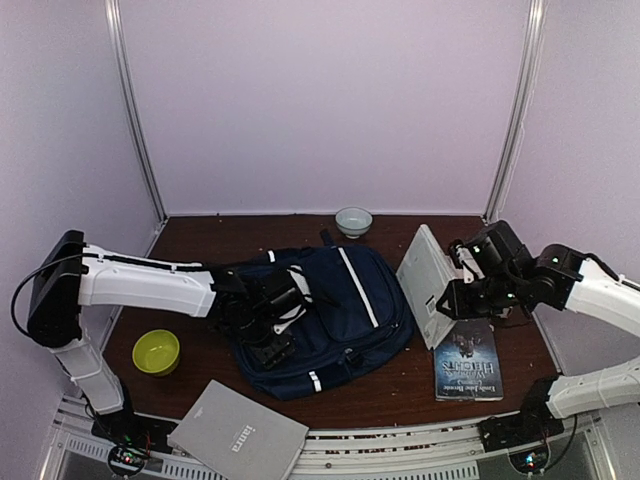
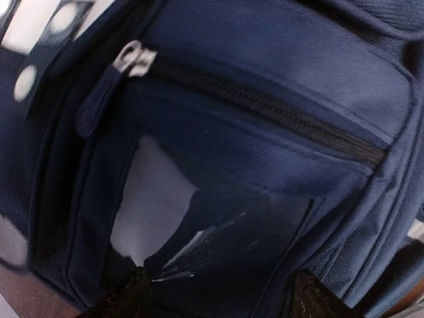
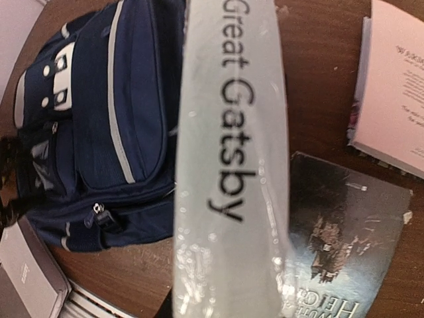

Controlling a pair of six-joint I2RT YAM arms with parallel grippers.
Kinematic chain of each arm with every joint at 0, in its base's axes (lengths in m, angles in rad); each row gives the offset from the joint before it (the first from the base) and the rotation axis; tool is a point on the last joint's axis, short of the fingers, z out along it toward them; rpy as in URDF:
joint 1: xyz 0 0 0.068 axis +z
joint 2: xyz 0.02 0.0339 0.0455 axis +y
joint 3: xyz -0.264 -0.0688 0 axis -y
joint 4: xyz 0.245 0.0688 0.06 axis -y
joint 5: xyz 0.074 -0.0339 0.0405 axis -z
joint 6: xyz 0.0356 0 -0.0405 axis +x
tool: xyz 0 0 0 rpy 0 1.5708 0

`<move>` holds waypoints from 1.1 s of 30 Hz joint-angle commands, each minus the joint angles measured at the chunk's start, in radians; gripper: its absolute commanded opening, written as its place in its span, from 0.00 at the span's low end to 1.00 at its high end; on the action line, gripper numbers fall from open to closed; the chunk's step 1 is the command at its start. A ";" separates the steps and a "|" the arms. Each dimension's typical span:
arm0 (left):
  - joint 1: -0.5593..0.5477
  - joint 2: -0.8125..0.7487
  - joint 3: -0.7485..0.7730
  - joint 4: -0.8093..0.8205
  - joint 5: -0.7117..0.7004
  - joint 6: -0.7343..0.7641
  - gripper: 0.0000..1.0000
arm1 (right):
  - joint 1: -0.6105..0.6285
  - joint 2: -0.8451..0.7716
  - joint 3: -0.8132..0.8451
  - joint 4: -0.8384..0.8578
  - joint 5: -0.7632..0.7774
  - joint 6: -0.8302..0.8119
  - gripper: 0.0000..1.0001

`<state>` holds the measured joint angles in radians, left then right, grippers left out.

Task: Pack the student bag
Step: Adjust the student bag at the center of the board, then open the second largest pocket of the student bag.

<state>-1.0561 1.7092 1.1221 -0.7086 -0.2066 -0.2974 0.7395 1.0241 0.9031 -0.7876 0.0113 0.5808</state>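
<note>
Lying mid-table, the student bag has the left gripper over its left side, jaws spread apart; right of it, the right gripper clamps a tilted grey book.

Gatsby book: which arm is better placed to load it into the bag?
Right. The right gripper holds the Gatsby book, lifted beside the student bag; the left gripper hangs open over its front pocket.
</note>
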 commanded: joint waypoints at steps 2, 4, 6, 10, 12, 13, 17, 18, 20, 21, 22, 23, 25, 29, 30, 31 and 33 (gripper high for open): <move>0.287 -0.167 -0.185 0.014 -0.131 -0.036 0.75 | -0.003 -0.016 -0.036 0.159 -0.153 -0.026 0.00; 0.363 -0.277 -0.223 0.062 -0.151 -0.043 0.75 | -0.003 -0.036 -0.073 0.178 -0.176 -0.013 0.00; 0.385 -0.355 -0.213 0.086 -0.220 -0.039 0.75 | -0.003 -0.056 -0.098 0.186 -0.205 0.002 0.00; 0.324 -0.349 -0.094 0.130 -0.185 0.050 0.69 | -0.002 -0.100 -0.118 0.209 -0.232 0.019 0.00; 0.209 -0.264 0.014 0.129 -0.174 0.121 0.69 | -0.002 -0.114 -0.113 0.207 -0.222 0.019 0.00; 0.161 -0.209 0.072 0.119 -0.156 0.152 0.69 | -0.002 -0.117 -0.108 0.201 -0.216 0.019 0.00; 0.044 0.015 0.304 0.075 -0.016 0.219 0.74 | -0.001 -0.120 -0.102 0.182 -0.205 0.015 0.00; 0.039 0.064 0.370 0.064 0.028 0.219 0.87 | -0.002 -0.121 -0.105 0.180 -0.208 0.017 0.00; 0.038 0.145 0.444 0.047 0.042 0.218 0.98 | -0.002 -0.129 -0.115 0.175 -0.211 0.019 0.00; 0.038 0.177 0.472 0.042 0.030 0.220 0.98 | -0.002 -0.130 -0.121 0.174 -0.210 0.022 0.00; 0.038 0.209 0.501 0.032 0.017 0.228 0.98 | -0.003 -0.136 -0.128 0.175 -0.208 0.023 0.00; 0.038 0.235 0.531 0.017 0.016 0.234 0.98 | -0.003 -0.145 -0.138 0.179 -0.206 0.026 0.00; 0.038 0.284 0.579 -0.015 0.004 0.242 0.98 | -0.004 -0.156 -0.156 0.188 -0.200 0.035 0.00; 0.038 0.350 0.623 -0.069 -0.103 0.243 0.98 | -0.003 -0.162 -0.167 0.195 -0.199 0.039 0.00; 0.038 0.361 0.621 -0.075 -0.122 0.242 0.98 | -0.002 -0.161 -0.169 0.196 -0.200 0.039 0.00; 0.038 0.367 0.619 -0.080 -0.141 0.242 0.98 | -0.003 -0.160 -0.171 0.199 -0.200 0.040 0.00; 0.038 0.385 0.614 -0.089 -0.197 0.242 0.98 | -0.003 -0.154 -0.170 0.201 -0.201 0.040 0.00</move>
<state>-1.0218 2.0674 1.7115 -0.7448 -0.2806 -0.0719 0.7395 0.8906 0.7193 -0.7044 -0.2024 0.6201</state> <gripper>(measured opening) 0.977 0.210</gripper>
